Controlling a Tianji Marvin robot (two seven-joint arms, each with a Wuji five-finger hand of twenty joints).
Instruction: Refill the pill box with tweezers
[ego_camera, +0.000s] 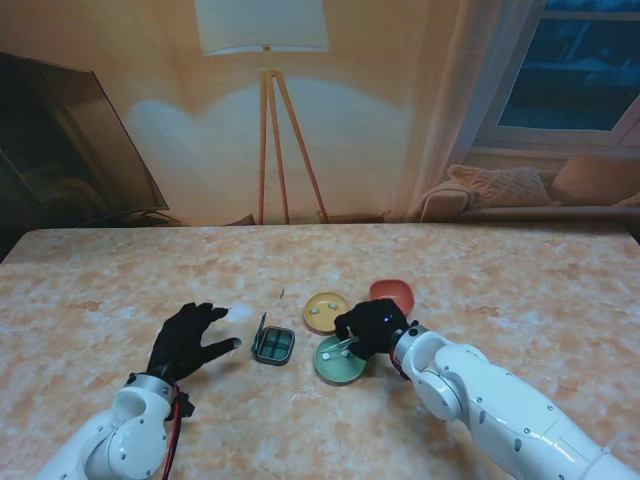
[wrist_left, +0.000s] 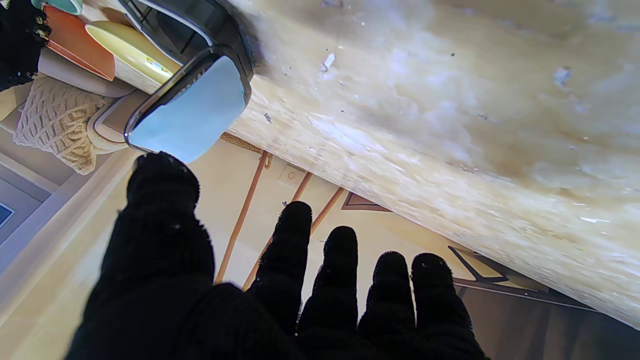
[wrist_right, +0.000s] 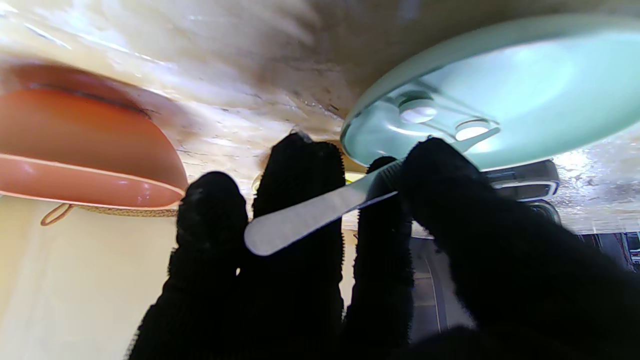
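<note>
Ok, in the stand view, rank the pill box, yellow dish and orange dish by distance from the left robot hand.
From the left robot hand:
1. Pill box, just to its right, lid open.
2. Yellow dish, farther right and farther from me.
3. Orange dish, farthest right, beyond the right robot hand.

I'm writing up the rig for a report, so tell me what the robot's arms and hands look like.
Both arms are glossy white with rounded, segmented shells and darker seams at the joints. The left hand and the right hand are five-fingered and covered in black, fuzzy knit gloves. A red cable runs along the left arm near the wrist. No logos or markings are visible.
</note>
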